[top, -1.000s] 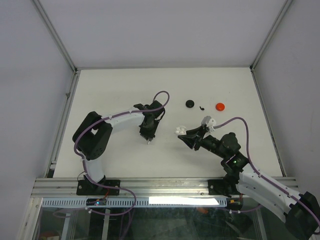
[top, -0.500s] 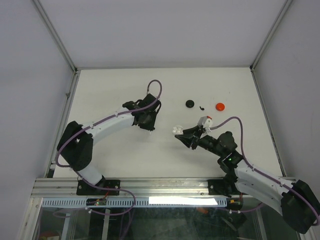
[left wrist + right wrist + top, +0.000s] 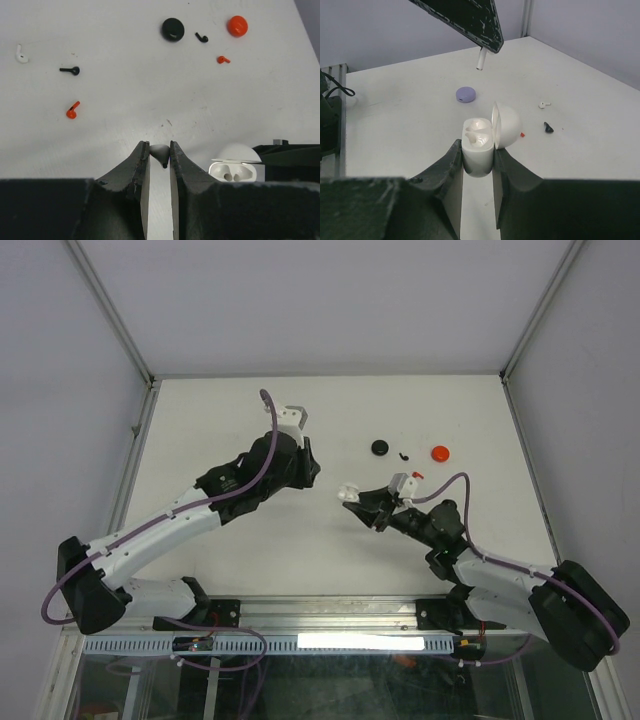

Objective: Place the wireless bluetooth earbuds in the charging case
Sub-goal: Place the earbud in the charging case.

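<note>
**White stemmed plastic earbud [image 3: 159, 150] clamped in my left fingers [image 3: 145, 155], open case in my right**

Most of that earbud is buried between my left fingers. The left wrist camera shows only a rounded pale head and a dark-tipped end in the narrow gap. In the right wrist view the same fingers are cut off by the top edge, and just the straight white stem pokes out below them. From above, my own left fingers show, but the earbud is hidden altogether.

The glossy white rounded charging case [image 3: 478, 150] stands upright, its lower half hidden between my right fingers [image 3: 455, 162], which are clamped on its two sides. Its domed lid [image 3: 506, 125] is hinged back and open, showing two smooth moulded hollows. Whether anything sits in them I cannot tell. The held earbud is near the case but apart from it, touching nothing but my fingers. A small red speck shows just behind the lid, too small to identify.

Loose buds lie on the matte white worktop [image 3: 125, 100], all tiny and comma-shaped. A loose white earbud [image 3: 21, 54], a black earbud [image 3: 70, 70] and a red earbud [image 3: 72, 110] lie well off to the left. A second black earbud [image 3: 201, 37] lies just beside a round black case [image 3: 173, 29], and a second red earbud [image 3: 223, 59] lies near a round red case [image 3: 237, 26]. A round lavender case [image 3: 466, 94] sits farther off in the right wrist view.
</note>
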{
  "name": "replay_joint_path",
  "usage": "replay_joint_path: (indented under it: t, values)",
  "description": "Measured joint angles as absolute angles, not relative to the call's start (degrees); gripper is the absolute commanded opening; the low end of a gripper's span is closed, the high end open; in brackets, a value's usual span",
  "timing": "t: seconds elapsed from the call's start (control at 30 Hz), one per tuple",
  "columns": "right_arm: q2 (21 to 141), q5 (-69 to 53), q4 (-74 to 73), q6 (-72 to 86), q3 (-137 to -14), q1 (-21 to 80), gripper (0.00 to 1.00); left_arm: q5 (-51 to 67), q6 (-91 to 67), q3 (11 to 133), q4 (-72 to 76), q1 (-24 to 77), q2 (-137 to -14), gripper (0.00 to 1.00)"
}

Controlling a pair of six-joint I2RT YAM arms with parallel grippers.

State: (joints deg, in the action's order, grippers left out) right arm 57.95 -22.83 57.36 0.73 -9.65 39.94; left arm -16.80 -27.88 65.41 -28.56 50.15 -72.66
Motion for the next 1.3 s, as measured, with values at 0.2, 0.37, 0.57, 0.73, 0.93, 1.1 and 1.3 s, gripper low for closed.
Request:
replay_joint_path:
  t: [0.2,0.37,0.57,0.73,0.93,1.1,1.3]
  values:
    - [62.2,-22.8,62.9,-0.3,-10.4,39.9,0.0,-18.2,-27.9,60.6,-20.6,53.6,-68.1,0.03]
    - [63.1,-22.8,65.1,-0.8,-12.9,40.0,0.0,-18.4,-27.8,56.0,-13.0,55.7,-65.1,0.02]
    - [63.2,-22.8,66.2,-1.4,-14.0,40.0,0.0,-19.7,-27.2,51.5,-4.4,57.5,-63.9,0.01]
    - [63.2,-22.2,66.2,-1.7,-14.0,40.0,0.0,-20.9,-26.3,49.8,0.1,58.9,-63.9,0.01]
    - [63.2,-22.0,66.2,-1.9,-14.0,40.3,0.0,-21.5,-25.8,49.7,4.5,59.9,-63.9,0.01]
    - [63.2,-21.9,66.2,-1.9,-14.0,40.3,0.0,-22.0,-25.1,49.7,6.3,60.4,-63.9,0.0]
    - [63.2,-21.8,66.2,-1.9,-14.0,40.4,0.0,-22.8,-24.1,49.7,7.0,61.3,-64.8,0.0]
